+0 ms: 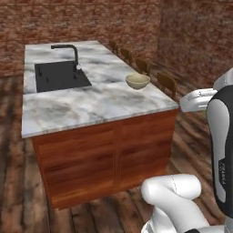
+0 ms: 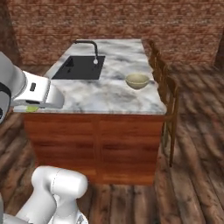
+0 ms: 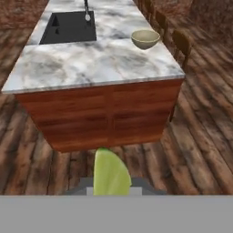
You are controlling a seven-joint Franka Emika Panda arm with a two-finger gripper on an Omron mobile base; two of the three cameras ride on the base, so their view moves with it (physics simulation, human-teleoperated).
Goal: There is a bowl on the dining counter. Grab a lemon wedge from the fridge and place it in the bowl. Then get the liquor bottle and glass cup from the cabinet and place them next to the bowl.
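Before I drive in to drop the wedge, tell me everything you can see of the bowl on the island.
The bowl is small, round and pale beige, ceramic-looking, with a slightly darker inside. It stands upright and looks empty on the marble counter, near the edge on the chair side, well clear of the black sink and faucet. Nothing touches it but the countertop. The lemon wedge is not in it; it sits at the gripper, off the counter.
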